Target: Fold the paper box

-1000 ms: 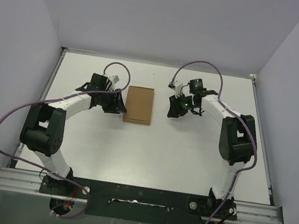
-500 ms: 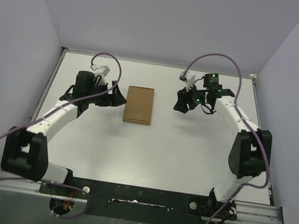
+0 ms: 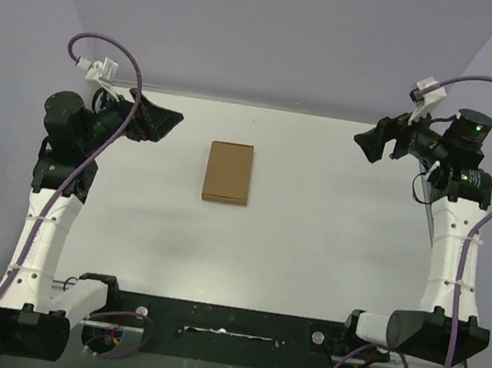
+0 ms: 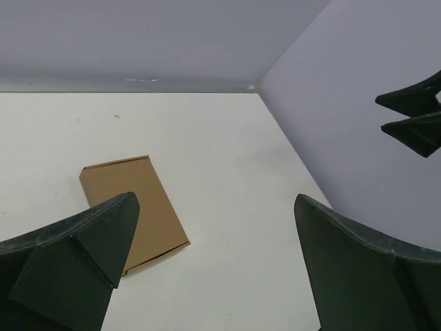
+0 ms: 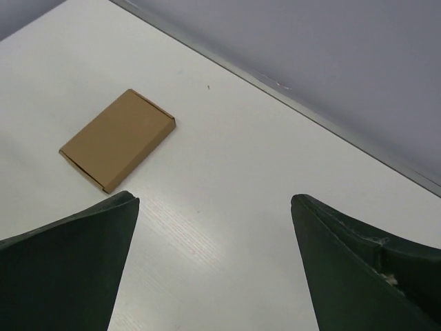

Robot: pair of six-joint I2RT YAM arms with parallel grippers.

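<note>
The paper box [image 3: 229, 172] lies flat on the white table as a small closed brown rectangle, a little behind the table's middle. It also shows in the left wrist view, paper box [image 4: 138, 196], and in the right wrist view, paper box [image 5: 117, 140]. My left gripper [image 3: 158, 120] hangs raised at the far left, well apart from the box, jaws wide open and empty [image 4: 215, 200]. My right gripper [image 3: 370, 145] hangs raised at the far right, also wide open and empty [image 5: 213, 200]. Nothing touches the box.
Pale walls [image 3: 269, 30] close in the table on the left, back and right. A metal rail [image 3: 226, 315] with both arm bases runs along the near edge. Purple cables [image 3: 109, 43] loop above each wrist. The right gripper's fingers [image 4: 413, 117] show in the left wrist view.
Both arms have lifted and swung outward, away from the box's sides toward the side walls. Both grippers have opened wide. The box lies where it was.
</note>
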